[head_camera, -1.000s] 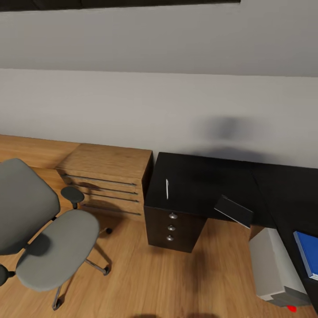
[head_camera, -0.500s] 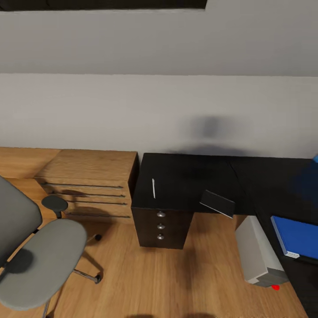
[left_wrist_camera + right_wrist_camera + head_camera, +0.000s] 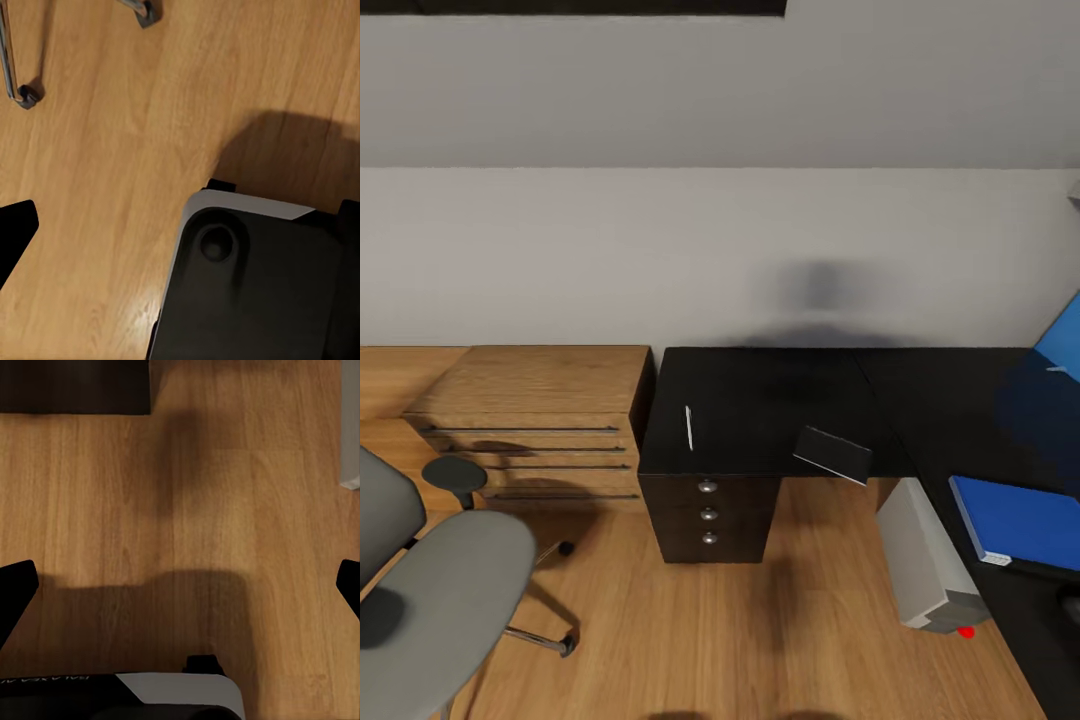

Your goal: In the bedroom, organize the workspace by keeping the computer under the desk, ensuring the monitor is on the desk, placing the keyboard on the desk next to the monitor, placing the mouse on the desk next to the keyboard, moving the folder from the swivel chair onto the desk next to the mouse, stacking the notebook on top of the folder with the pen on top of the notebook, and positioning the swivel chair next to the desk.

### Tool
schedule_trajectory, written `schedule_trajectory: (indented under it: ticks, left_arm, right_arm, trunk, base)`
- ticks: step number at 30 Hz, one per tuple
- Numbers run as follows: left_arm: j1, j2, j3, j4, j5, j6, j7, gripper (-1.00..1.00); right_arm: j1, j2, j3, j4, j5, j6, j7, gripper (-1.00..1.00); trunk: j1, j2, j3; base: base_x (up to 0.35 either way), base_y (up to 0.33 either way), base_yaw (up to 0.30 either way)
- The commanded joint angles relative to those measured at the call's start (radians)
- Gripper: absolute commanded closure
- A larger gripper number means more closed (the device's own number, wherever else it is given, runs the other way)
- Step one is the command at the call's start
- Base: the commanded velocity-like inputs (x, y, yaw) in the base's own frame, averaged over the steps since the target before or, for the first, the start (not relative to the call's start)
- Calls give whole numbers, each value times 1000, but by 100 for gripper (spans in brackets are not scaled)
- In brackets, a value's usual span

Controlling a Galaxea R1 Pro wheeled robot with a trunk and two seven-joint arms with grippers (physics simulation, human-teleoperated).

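The black desk (image 3: 780, 395) runs along the grey wall and turns toward me at the right. On it lie the white pen (image 3: 688, 427) and the dark notebook (image 3: 833, 455), which overhangs the front edge. The blue folder (image 3: 1015, 522) lies flat on the desk's right wing. Under that wing stands the pale computer (image 3: 920, 560). The grey swivel chair (image 3: 430, 600) is on the floor at the lower left. My right gripper (image 3: 180, 589) and left gripper (image 3: 180, 225) hang over the wood floor, fingers wide apart and holding nothing. Keyboard and mouse are out of view.
A black three-drawer cabinet (image 3: 708, 515) stands under the desk's left end, with a wooden drawer chest (image 3: 530, 425) beside it. The monitor's blue screen rises at the right edge. The robot's dark base (image 3: 255, 292) shows under the left arm.
The whole picture has shifted left, so the camera has turned right. More of the desk's right wing and the folder shows, less of the chair. Nothing on the desk has moved.
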Motion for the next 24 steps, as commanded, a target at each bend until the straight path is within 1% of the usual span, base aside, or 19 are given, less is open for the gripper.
schedule_trajectory:
  ticks: [1, 2, 3, 5, 6, 7, 9, 10, 13, 14, 16, 18, 19, 20, 21, 22, 23, 24]
  left_arm:
    - [-1, 1, -9, -5, 9, -1, 5, -100]
    - [-1, 2, -9, -97, 8, 37, 5, -100]
    - [-1, 1, -9, -151, 8, 87, 5, -100]
    - [-1, 0, -9, -204, 7, 143, 6, -100]
    - [-1, -1, -10, -264, 7, 207, 6, -100]
    - [-1, -1, -10, -328, 7, 273, 6, -100]
    - [-1, -1, -10, -396, 7, 337, 6, -100]
    - [-1, -2, -10, -471, 7, 400, 5, -100]
    - [-1, -3, -9, -590, 8, 501, 6, -100]
    - [-1, -3, -9, -671, 8, 574, 6, -100]
    - [-1, -3, -9, -754, 9, 648, 6, -100]
    - [-1, -3, -10, -902, 10, 778, 7, -100]
    - [-1, -3, -10, -933, 10, 803, 8, -100]
    - [-1, -3, -9, -993, 11, 840, 8, -100]
    - [-1, -3, -9, -1055, 14, 866, 7, -100]
    - [-2, -3, -9, -1086, 16, 876, 7, -100]
    - [-2, -3, -6, -1145, 24, 890, 6, -100]
    - [-2, -3, -4, -1171, 29, 897, 6, -100]
  right_arm:
    - [-1, 0, 9, 0, -3, -5, -6, -100]
    - [-1, -1, 6, -8, -1, -27, -7, -100]
    - [-1, -2, 6, -27, 0, -33, -9, -100]
    - [-2, -6, 5, -53, 0, -37, -10, -100]
    - [-4, -16, 5, -91, 0, -37, -12, -100]
    - [-5, -34, 5, -136, -1, -37, -14, -100]
    - [-6, -54, 2, -188, -2, -35, -19, -100]
    - [-7, -74, -5, -247, -3, -33, -26, -100]
    - [-10, -95, -37, -340, -7, -30, -40, -100]
    - [-12, -103, -78, -402, -17, -29, -48, -100]
    - [-13, -110, -133, -464, -32, -27, -54, -100]
    - [-15, -117, -268, -590, -78, -1, -61, -100]
    - [-15, -118, -301, -622, -90, 16, -61, -100]
    - [-15, -120, -360, -686, -115, 65, -62, -100]
    - [-16, -121, -410, -750, -143, 131, -60, -100]
    - [-16, -121, -433, -781, -158, 167, -59, -100]
    - [-17, -122, -475, -843, -196, 240, -58, -100]
    - [-17, -122, -495, -873, -217, 275, -57, -100]
  trunk:
    - [4, -9, -5]
    - [8, -16, -8]
    - [12, -23, -11]
    - [20, -37, -17]
    - [23, -44, -20]
    - [27, -51, -24]
    - [35, -65, -30]
    - [39, -72, -33]
    - [50, -93, -42]
    - [54, -100, -45]
    - [62, -114, -52]
    - [69, -128, -58]
    - [73, -135, -61]
    - [77, -142, -64]
    - [81, -149, -67]
    - [85, -156, -71]
    - [89, -163, -74]
    - [92, -170, -77]
  base:
    - [0, 0, -2]
    - [0, 0, 0]
    - [0, 0, 0]
    - [0, 0, 0]
    - [0, 0, 0]
    - [0, 0, 0]
    - [0, 0, 0]
    - [0, 0, 0]
    - [0, 0, 0]
    - [0, 0, 0]
    - [0, 0, 0]
    - [0, 0, 0]
    - [0, 0, 0]
    - [0, 0, 0]
    - [0, 0, 0]
    - [0, 0, 0]
    - [0, 0, 0]
    - [0, 0, 0]
